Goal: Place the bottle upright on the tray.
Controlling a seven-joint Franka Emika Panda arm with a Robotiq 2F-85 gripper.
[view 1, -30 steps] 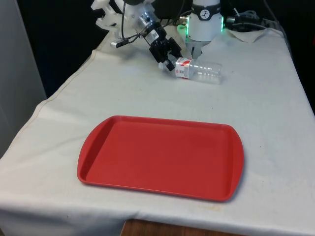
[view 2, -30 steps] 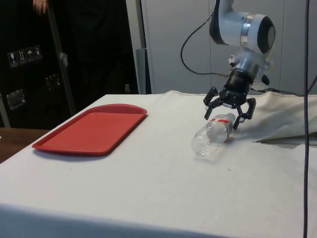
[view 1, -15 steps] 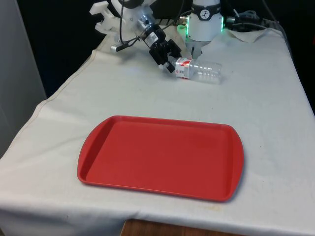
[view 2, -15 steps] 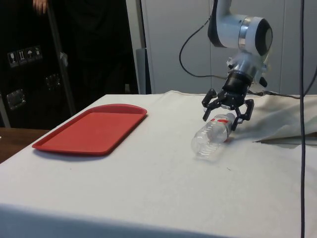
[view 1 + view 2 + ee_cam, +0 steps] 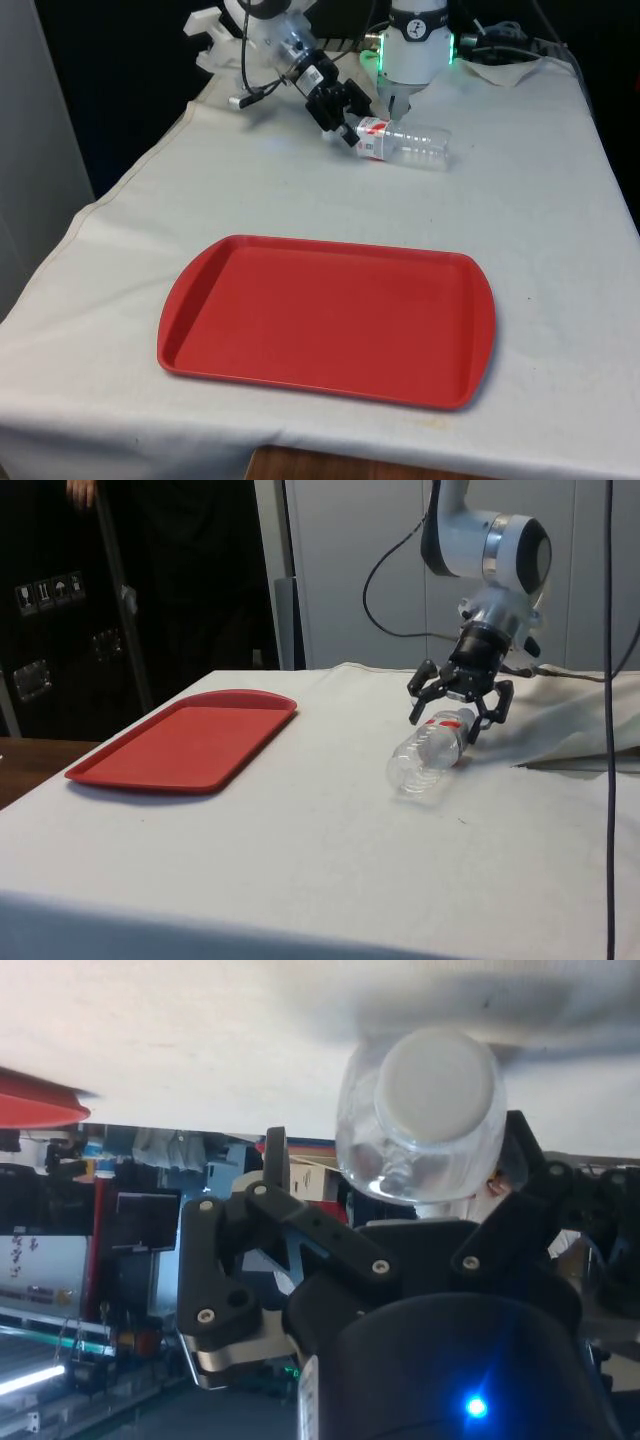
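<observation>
A clear plastic bottle (image 5: 408, 142) with a white cap and a red label lies on its side on the white cloth at the far end of the table. My gripper (image 5: 345, 120) is open at the bottle's cap end, tilted low over the cloth. In the side view the gripper (image 5: 452, 710) has its fingers spread on either side of the bottle (image 5: 428, 755) near the neck. The wrist view looks straight at the cap (image 5: 435, 1080), with one finger (image 5: 275, 1175) on each side and a gap to the bottle. The red tray (image 5: 330, 320) lies empty near the front edge.
A crumpled white cloth (image 5: 505, 68) and cables lie at the far end on the front view's right. The robot's base (image 5: 415, 45) stands just behind the bottle. A person's hand (image 5: 80, 490) shows beyond the tray in the side view.
My gripper has shifted slightly towards the bottle's cap end and stayed open. The bottle and the tray have not moved.
</observation>
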